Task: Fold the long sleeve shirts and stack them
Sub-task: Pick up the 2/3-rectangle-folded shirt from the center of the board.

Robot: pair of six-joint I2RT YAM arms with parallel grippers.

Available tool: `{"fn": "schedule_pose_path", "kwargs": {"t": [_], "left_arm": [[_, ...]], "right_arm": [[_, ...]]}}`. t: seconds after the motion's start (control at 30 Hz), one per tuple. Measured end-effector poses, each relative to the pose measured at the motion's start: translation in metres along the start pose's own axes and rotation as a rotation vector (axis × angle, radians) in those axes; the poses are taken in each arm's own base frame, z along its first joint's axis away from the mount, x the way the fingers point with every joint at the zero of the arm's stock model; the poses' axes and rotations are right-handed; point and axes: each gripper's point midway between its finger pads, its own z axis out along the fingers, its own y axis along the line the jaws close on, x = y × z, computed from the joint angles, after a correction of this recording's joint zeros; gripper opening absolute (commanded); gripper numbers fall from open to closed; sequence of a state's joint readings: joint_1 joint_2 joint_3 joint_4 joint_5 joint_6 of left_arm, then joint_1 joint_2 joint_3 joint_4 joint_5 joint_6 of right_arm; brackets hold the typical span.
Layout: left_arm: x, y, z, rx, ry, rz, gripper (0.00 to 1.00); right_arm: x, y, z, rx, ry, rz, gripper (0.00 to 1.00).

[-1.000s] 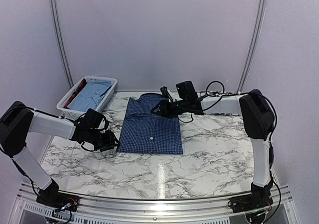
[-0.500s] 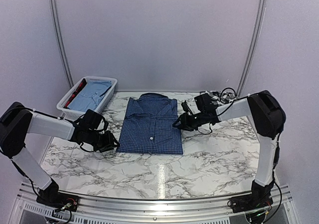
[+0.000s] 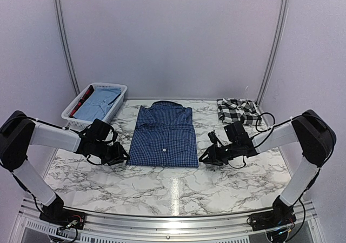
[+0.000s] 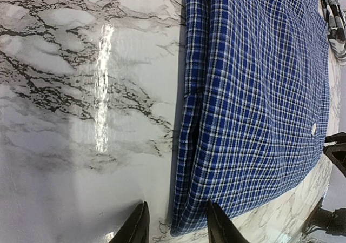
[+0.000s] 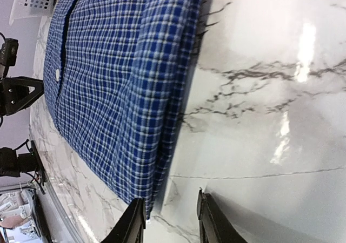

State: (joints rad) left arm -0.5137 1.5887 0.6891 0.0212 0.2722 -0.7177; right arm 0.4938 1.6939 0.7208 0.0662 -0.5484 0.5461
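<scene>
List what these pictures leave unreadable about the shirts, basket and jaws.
Every view: the dark blue shirt covers its own sleeves.
Top view: the plaid shirt is too small to judge its fold.
Top view: items in the white basket are too small to identify.
Wrist views: bottom edges crop the left gripper and right gripper; contact with the shirt is unclear.

I see both arms stretched low over the worktop (image 3: 173, 194), elbows out toward its left and right edges. The left gripper (image 3: 123, 156) and right gripper (image 3: 203, 157) face each other across the middle, fingers (image 4: 139, 224) close to the surface, jaws on both standing partly apart.
</scene>
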Motion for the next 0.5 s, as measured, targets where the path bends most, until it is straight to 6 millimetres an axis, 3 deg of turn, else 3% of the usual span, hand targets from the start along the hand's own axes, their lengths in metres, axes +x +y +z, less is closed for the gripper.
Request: {"fn": "schedule_pose_path", "kwargs": {"t": [0.5], "left_arm": [[0.002,0.0,-0.001,0.005,0.004,-0.011,0.36]], "right_arm": [[0.022,0.02,0.011,-0.077,0.003,0.036,0.29]]}}
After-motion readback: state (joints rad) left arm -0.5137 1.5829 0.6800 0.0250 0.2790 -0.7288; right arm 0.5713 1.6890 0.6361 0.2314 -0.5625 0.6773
